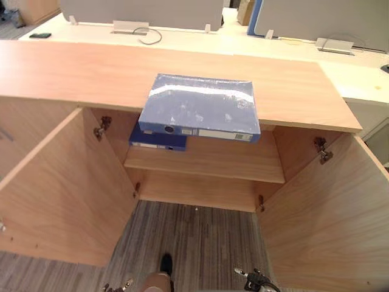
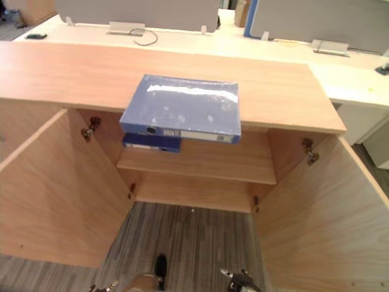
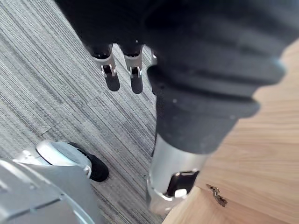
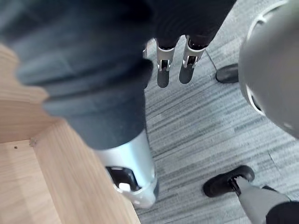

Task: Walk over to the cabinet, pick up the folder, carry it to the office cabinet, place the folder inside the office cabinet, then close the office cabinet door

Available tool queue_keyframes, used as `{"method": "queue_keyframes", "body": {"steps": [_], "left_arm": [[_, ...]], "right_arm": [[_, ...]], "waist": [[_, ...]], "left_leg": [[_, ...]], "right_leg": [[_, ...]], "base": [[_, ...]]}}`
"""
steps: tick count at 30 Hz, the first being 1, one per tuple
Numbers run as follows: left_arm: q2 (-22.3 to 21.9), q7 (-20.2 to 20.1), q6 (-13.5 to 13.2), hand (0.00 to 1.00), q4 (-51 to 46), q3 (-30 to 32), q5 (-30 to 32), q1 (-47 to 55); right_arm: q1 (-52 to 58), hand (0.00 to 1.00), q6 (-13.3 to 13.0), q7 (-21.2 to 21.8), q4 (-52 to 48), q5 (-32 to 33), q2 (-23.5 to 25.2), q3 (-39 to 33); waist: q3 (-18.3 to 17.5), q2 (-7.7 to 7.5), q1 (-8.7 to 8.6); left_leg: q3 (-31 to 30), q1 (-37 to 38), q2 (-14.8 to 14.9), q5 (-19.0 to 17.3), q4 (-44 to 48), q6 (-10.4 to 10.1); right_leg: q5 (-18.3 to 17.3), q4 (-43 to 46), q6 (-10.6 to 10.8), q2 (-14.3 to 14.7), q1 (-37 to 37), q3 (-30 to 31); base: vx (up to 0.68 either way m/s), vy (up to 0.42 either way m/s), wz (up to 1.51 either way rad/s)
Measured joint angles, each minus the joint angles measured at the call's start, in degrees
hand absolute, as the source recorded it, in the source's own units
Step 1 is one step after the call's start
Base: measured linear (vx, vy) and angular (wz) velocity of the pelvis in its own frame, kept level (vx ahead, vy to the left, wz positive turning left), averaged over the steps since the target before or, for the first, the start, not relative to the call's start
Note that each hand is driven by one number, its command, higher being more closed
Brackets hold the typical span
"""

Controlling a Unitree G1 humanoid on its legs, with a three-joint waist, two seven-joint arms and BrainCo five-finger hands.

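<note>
the walk looks done, yet the pale blue ring-binder folder (image 1: 200, 106) lies untouched on the light wooden cabinet top (image 1: 73, 67), the left hand (image 3: 111, 65) and right hand (image 4: 163, 60) hanging empty, fingers straight, so pickup, placing and door-closing are all left.

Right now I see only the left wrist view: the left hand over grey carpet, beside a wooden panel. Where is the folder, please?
Observer: The light blue folder lies flat on the cabinet top, with its spine overhanging the front edge.
Operator: Is the cabinet below it open?
Observer: Yes, both doors stand wide open, the left door and the right door.
Operator: And is the right hand free?
Observer: The right hand hangs over the carpet, fingers straight, holding nothing.
</note>
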Motion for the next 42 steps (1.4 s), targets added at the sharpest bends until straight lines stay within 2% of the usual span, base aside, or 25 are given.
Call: {"method": "queue_keyframes", "body": {"steps": [3,6,7,9,10,11,12,13,14,15,16,17,19,22,24,26,28,32,34,35,37,38,39,41,42], "left_arm": [[0.4,0.0,0.0,0.00,1.0,-1.0,0.0,-0.1],[-0.6,-0.1,0.2,0.00,1.7,-1.0,-0.4,0.3],[-0.8,-0.5,0.3,0.00,1.8,-1.2,-0.8,0.5],[-0.7,-1.6,0.5,0.00,1.9,-1.3,-1.4,1.1],[-0.8,-2.2,0.9,0.00,1.9,-1.2,-2.3,1.2],[-1.0,-2.7,1.1,0.00,1.8,-1.1,-2.7,1.3],[-1.2,-3.6,1.5,0.00,1.9,-1.4,-4.0,1.3],[-1.3,-4.4,1.5,0.00,2.1,-2.0,-5.8,1.3],[-1.1,-5.1,1.5,0.00,2.6,-2.2,-7.6,1.2],[-1.0,-6.1,1.5,0.00,3.0,-2.1,-9.7,1.2],[-1.3,-6.8,1.6,0.00,3.2,-1.8,-11.4,1.3],[-2.0,-7.4,1.7,0.00,3.1,-1.3,-12.4,1.2],[-3.2,-8.4,1.6,0.00,2.9,0.0,-15.5,1.4],[-3.0,-8.8,1.7,0.00,1.5,-1.1,-18.8,1.6],[-3.1,-8.7,1.6,0.00,-2.3,-3.6,-21.4,1.8],[-3.7,-8.6,1.7,0.00,-11.3,-9.6,-25.5,2.3],[-3.5,-7.9,1.1,0.00,-19.8,-13.0,-28.8,3.2],[-3.4,-5.3,-0.4,0.00,-35.5,-16.6,-30.2,3.5],[-3.4,-3.0,-1.0,0.00,-43.3,-16.6,-28.2,4.0],[-3.6,-0.2,-1.5,0.00,-49.1,-16.3,-22.6,4.7],[-3.7,2.4,-1.6,0.00,-55.8,-15.7,-17.7,5.5],[-3.7,6.4,-1.7,0.00,-62.7,-15.0,-9.4,5.5],[-3.7,7.6,-1.8,0.00,-63.9,-14.9,-7.4,5.5],[-3.7,13.9,-2.2,0.00,-71.8,-13.6,3.9,5.4],[-3.7,15.3,-2.3,0.00,-73.5,-13.3,5.8,5.3]], "right_arm": [[1.2,0.00,0.5,0.1,0.0,-1.3,-0.7,0.0],[2.5,0.00,0.9,0.3,-1.1,-2.1,-2.4,0.0],[2.7,0.00,1.0,0.5,-2.4,-2.1,-3.1,0.0],[3.1,0.00,1.0,0.7,-4.3,-2.1,-3.2,0.2],[2.9,0.00,0.9,0.7,-4.5,-2.0,-2.9,0.4],[2.4,0.00,0.8,0.7,-4.5,-1.9,-2.6,1.0],[1.5,0.00,0.7,1.2,-4.5,-1.8,-2.2,1.8],[1.3,0.00,0.6,1.4,-4.5,-1.8,-2.3,2.9],[1.3,0.00,0.5,1.6,-4.4,-1.8,-2.3,3.0],[1.8,0.00,0.5,1.8,-4.3,-1.8,-2.1,3.1],[2.3,0.00,0.5,2.1,-4.1,-1.8,-2.3,3.2],[2.3,0.00,0.5,2.2,-4.2,-1.9,-2.6,3.1],[2.3,0.00,0.5,2.5,-4.4,-2.0,-3.2,3.5],[2.8,0.00,0.5,2.9,-4.4,-2.5,-2.9,3.5],[3.0,0.00,0.5,2.9,-4.4,-3.1,-2.8,3.5],[3.2,0.00,0.5,3.0,-4.4,-3.1,-2.6,3.6],[3.2,0.00,0.6,2.9,-4.4,-3.3,-2.4,4.9],[3.1,0.00,0.7,2.9,-4.4,-4.3,-2.1,7.6],[3.1,0.00,0.8,2.9,-4.6,-4.4,-1.8,8.2],[3.4,0.00,0.9,2.8,-4.6,-4.4,-1.7,9.7],[3.9,0.00,0.9,2.7,-4.6,-4.4,-1.3,10.7],[4.0,0.00,0.9,2.1,-5.0,-4.4,-0.8,11.9],[4.1,0.00,0.9,1.9,-5.2,-4.3,-0.6,12.0],[4.4,0.00,0.8,1.0,-6.6,-4.1,0.6,12.6],[4.3,0.00,0.8,0.8,-6.7,-4.1,0.9,12.7]], "waist": [[-1.4,-0.18,-0.52],[-1.8,1.78,-0.67],[-1.8,2.31,-0.79],[-1.9,2.71,-1.42],[-1.9,2.78,-1.52],[-1.8,2.90,-1.44],[-1.7,3.69,-1.64],[-1.5,4.04,-1.86],[-1.5,3.94,-2.15],[-1.7,3.30,-2.10],[-2.1,3.10,-1.75],[-2.2,3.55,-1.65],[-2.5,4.72,-1.67],[-2.9,4.35,-1.40],[-3.0,4.30,-1.14],[-2.9,4.01,-0.42],[-3.4,3.45,-0.42],[-3.8,2.85,-0.43],[-3.6,2.53,-0.26],[-3.5,1.73,0.03],[-4.0,0.91,0.95],[-3.7,0.21,1.60],[-3.7,0.16,1.68],[-3.7,0.05,2.08],[-3.7,0.04,2.23]], "left_leg": [[0.2,2.1,-3.3,0.1,-4.2,1.0],[0.9,4.9,-5.8,-1.1,-5.8,2.7],[1.4,6.5,-6.7,-1.5,-5.8,3.2],[1.9,9.1,-7.4,-2.3,-5.8,4.6],[1.9,10.0,-7.2,-2.4,-5.8,5.1],[2.1,10.8,-6.7,-2.6,-5.8,5.5],[2.0,11.6,-4.3,-3.1,-5.7,5.2],[1.8,12.1,-2.7,-3.4,-5.4,4.8],[1.3,12.1,-1.8,-3.8,-4.8,4.2],[0.9,12.0,-1.7,-4.4,-4.2,3.2],[0.6,12.1,-1.8,-5.1,-4.4,2.1],[0.6,12.0,-1.2,-5.1,-4.5,1.9],[0.6,11.8,0.9,-4.6,-4.5,0.5],[0.1,11.9,3.4,-4.8,-5.0,-1.3],[-0.7,11.9,4.1,-4.5,-5.8,-2.0],[-1.3,11.9,4.5,-4.8,-5.8,-2.5],[-1.3,12.0,4.5,-4.8,-5.8,-2.6],[-1.3,12.2,4.4,-4.9,-5.8,-2.6],[-1.3,13.0,4.5,-5.0,-5.8,-2.4],[-1.3,13.8,4.3,-5.4,-5.4,-2.2],[-1.2,13.6,4.2,-6.3,-4.5,-2.2],[-1.4,13.2,4.1,-7.2,-3.6,-2.0],[-1.5,13.0,4.1,-7.3,-3.5,-2.0],[-1.6,13.0,3.9,-7.6,-3.0,-1.7],[-1.6,13.0,3.8,-7.7,-2.8,-1.6]], "right_leg": [[0.7,0.8,0.6,-3.3,-0.6,0.0],[0.6,11.1,0.5,-8.1,-4.5,0.3],[1.0,17.8,-0.7,-10.8,-6.6,-0.1],[1.3,27.5,-5.2,-14.5,-8.6,-3.3],[0.5,30.2,-6.1,-14.9,-9.5,-4.4],[-1.5,32.3,-5.5,-14.2,-10.8,-4.5],[-7.2,32.6,-3.9,-9.2,-13.4,-3.9],[-9.6,29.3,-3.5,-4.6,-14.5,-2.6],[-9.9,24.7,-3.5,-1.0,-14.3,-1.0],[-8.4,17.2,-5.2,1.7,-14.2,0.8],[-9.4,13.8,-4.3,2.2,-13.4,0.6],[-9.2,12.2,-4.0,3.1,-12.8,0.4],[-8.4,8.9,-4.6,5.8,-11.8,-0.7],[-7.2,3.6,-5.5,9.5,-9.3,-2.0],[-6.5,1.2,-5.6,10.8,-7.9,-3.0],[-6.3,0.1,-5.4,11.5,-6.8,-3.3],[-6.3,-0.1,-5.5,11.5,-6.5,-3.2],[-5.6,-0.1,-5.7,11.3,-6.1,-3.0],[-5.1,-0.1,-6.2,11.3,-5.2,-2.9],[-5.0,-0.3,-6.2,11.1,-4.1,-2.9],[-5.0,-0.5,-6.2,11.1,-3.8,-2.9],[-4.8,-0.8,-5.9,11.0,-3.3,-2.9],[-4.7,-0.9,-5.8,11.0,-3.3,-2.9],[-4.1,-0.9,-5.2,10.8,-3.2,-2.9],[-4.0,-0.9,-5.2,10.6,-3.2,-2.9]], "base": [[0.17,0.169,-0.11],[0.15,0.192,-0.20],[0.13,0.202,-0.13],[0.13,0.175,-0.05],[0.10,0.063,-0.09],[0.11,-0.083,-0.19],[0.08,-0.175,-0.15],[0.07,-0.215,0.03],[0.01,-0.209,0.22],[0.00,-0.225,0.23],[0.01,-0.220,0.11],[0.05,-0.214,0.03],[0.07,-0.233,0.00],[0.06,-0.205,0.08],[0.08,-0.149,0.19],[0.10,-0.078,0.14],[0.08,-0.016,0.04],[0.05,0.017,0.06],[0.03,0.040,0.08],[0.01,0.032,0.05],[0.00,0.015,0.02],[-0.02,0.023,0.05],[-0.03,0.032,0.08],[-0.04,0.041,0.03],[-0.04,0.049,-0.01]]}}
